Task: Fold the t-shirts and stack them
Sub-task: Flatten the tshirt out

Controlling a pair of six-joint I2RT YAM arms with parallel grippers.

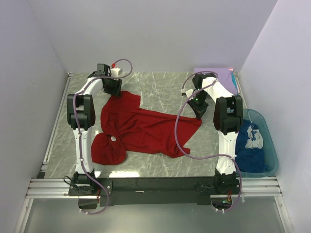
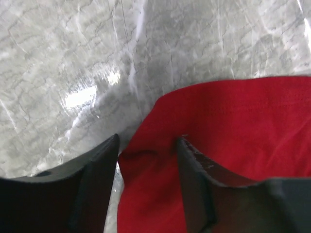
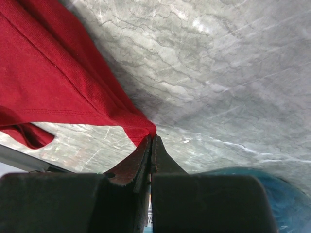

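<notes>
The ribbed-knit red t-shirt (image 1: 146, 128) sprawls rumpled on the grey veined table (image 1: 160, 87), one sleeve bunched nearest the bases. At right, a dark blue shirt (image 1: 250, 150) lies heaped in a translucent teal tub (image 1: 270, 138). The right gripper (image 3: 151, 141) pinches a taut red corner. Farther back, the left gripper (image 2: 148, 143) straddles the rounded hem, fingers spread, seemingly unclamped. A flat lavender shirt (image 1: 216, 74) lies in the far right corner.
</notes>
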